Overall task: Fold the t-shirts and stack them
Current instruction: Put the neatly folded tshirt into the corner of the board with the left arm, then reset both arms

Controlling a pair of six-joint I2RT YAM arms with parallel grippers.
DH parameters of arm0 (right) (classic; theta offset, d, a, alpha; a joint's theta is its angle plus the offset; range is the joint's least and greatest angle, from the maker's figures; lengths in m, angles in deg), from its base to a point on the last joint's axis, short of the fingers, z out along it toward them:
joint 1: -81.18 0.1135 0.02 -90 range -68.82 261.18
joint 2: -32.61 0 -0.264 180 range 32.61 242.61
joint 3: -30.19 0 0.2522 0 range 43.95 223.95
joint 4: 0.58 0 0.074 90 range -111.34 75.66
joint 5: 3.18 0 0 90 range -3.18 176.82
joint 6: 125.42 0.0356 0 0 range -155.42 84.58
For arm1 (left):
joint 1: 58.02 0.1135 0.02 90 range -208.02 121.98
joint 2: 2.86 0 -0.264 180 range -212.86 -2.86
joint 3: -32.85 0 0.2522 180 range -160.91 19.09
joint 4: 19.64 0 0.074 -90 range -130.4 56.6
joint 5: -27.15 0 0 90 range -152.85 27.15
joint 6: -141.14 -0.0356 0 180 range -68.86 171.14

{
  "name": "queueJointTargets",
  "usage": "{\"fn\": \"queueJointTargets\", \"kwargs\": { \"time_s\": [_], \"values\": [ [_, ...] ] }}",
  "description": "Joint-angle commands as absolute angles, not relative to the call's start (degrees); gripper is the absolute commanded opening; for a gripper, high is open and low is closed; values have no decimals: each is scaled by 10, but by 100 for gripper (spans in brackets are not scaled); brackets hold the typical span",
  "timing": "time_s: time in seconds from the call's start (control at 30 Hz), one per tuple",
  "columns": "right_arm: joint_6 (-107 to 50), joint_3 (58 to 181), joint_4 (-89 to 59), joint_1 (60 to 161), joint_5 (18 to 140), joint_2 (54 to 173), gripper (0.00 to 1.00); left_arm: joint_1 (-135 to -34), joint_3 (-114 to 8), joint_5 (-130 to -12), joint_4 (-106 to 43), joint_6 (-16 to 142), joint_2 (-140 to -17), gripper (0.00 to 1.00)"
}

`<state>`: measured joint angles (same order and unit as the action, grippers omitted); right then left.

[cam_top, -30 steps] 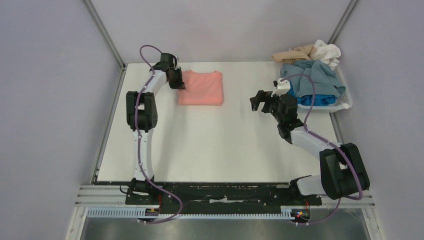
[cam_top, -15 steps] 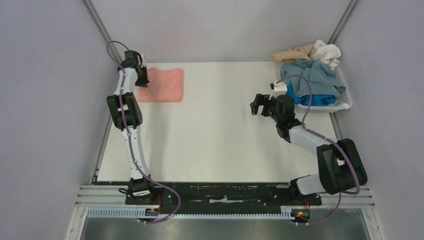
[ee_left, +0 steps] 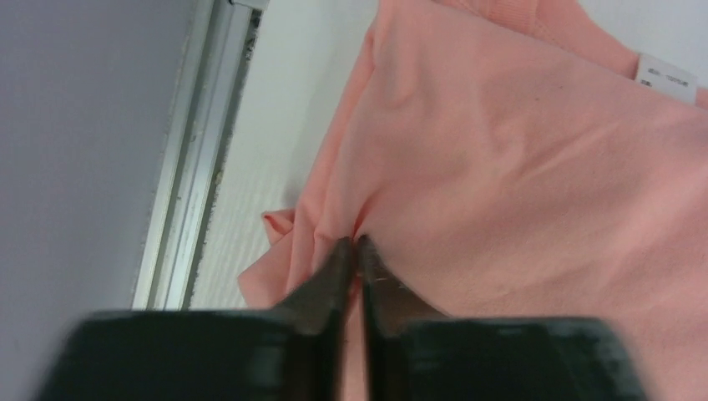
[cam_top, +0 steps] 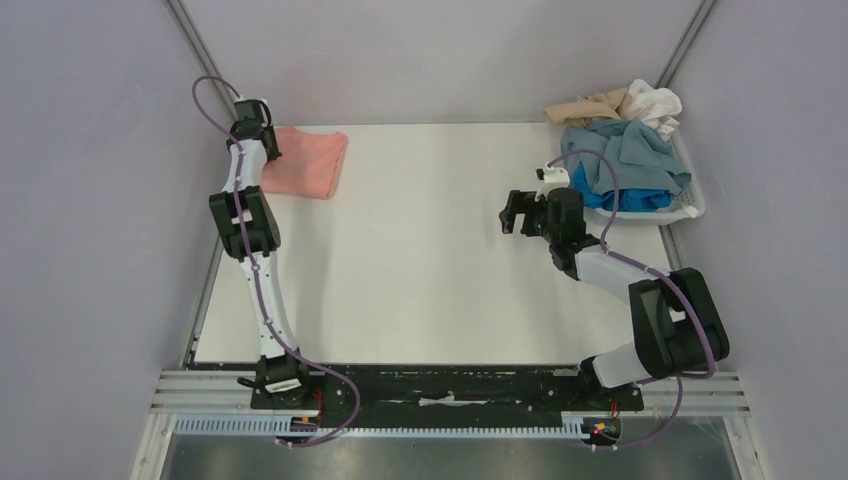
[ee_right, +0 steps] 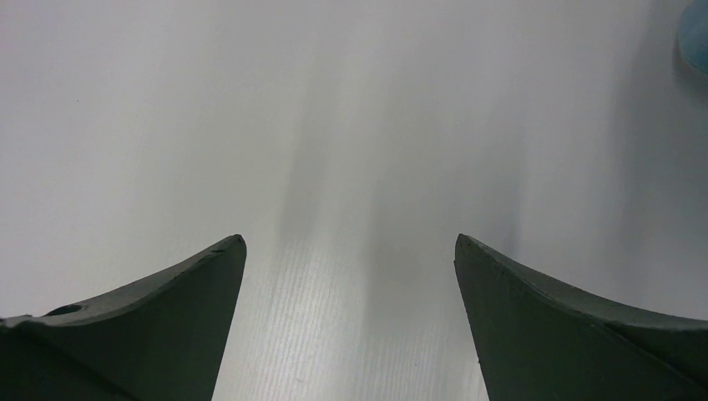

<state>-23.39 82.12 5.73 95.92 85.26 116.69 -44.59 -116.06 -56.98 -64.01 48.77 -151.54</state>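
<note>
The white table [cam_top: 420, 260] is mostly bare. At its far right corner sits a white basket [cam_top: 692, 208] with a heap of shirts [cam_top: 625, 150] in it, grey-blue and bright blue on top, beige and white spilling over the back.

The one folded shirt, the pink shirt [cam_top: 305, 162], lies at the far left corner, close to the metal rail [ee_left: 188, 167] and turned a little askew to the table's edge.

The left gripper [ee_left: 354, 246] is clenched on the near-left edge of that shirt. The jaws meet with only cloth between them. The fabric bunches into creases at the pinch, and a small flap pokes out to the side.

The right gripper [cam_top: 512, 211] hangs over bare table just beside the basket, its fingers spread wide with nothing in them.

To my eye the job here is setting the pink shirt down as the bottom of the stack. To do that well, I'd want the left arm to:

- square the shirt to the edge first
- lower the pinched hem until it lies flat
- open, then lift straight up, so the fold isn't dragged open or that flap pulled further out

The small white label [ee_left: 666, 79] at the neck looks like a handy check that the layers haven't shifted.
</note>
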Motion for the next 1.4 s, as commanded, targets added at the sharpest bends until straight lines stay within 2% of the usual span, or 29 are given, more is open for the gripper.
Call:
{"fn": "queueJointTargets", "kwargs": {
  "time_s": [0.0,0.03,0.07,0.23,0.33,0.5,0.73,0.87,1.07,1.23,1.37],
  "values": [
    [-227,825,50,960,865,1133,98,-442,-1177,-519,-583,535,-1502,34],
    [-227,825,42,960,865,1129,98,-444,-1171,-499,-584,554,-1490,67],
    [-229,825,35,962,865,1122,98,-444,-1165,-485,-583,574,-1474,76],
    [-232,809,14,971,884,1075,98,-452,-1089,-547,-568,631,-1361,79],
    [-233,792,0,972,900,1031,98,-462,-962,-625,-493,657,-1275,80],
    [-235,755,-28,973,921,944,98,-484,-830,-738,-458,700,-1201,81],
    [-215,687,-40,972,920,852,98,-595,-477,-732,-260,753,-965,82],
    [-196,644,-36,972,928,817,98,-689,-290,-654,-239,753,-810,82],
    [-170,594,-24,972,932,769,98,-754,-50,-640,-197,831,-583,83],
    [-164,559,14,972,940,715,98,-756,-1,-562,-289,815,-405,83],
    [-150,528,43,973,966,676,98,-756,18,-553,-309,814,-327,83]
  ]
}}
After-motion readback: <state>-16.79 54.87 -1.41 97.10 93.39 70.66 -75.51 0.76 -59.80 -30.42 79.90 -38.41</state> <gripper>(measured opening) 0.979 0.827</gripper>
